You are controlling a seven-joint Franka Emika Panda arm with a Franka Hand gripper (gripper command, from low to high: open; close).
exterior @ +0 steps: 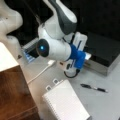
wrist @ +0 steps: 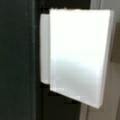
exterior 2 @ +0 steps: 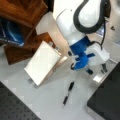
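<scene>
So the gripper [exterior: 86, 56] is down low by the black box [exterior: 105, 50], can't tell if it's holding anything, while pen [exterior 2: 68, 93] and notepad [exterior: 65, 102] sit untouched on the table [exterior: 105, 105].

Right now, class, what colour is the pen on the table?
Black, clearest in a front view: pen.
</scene>
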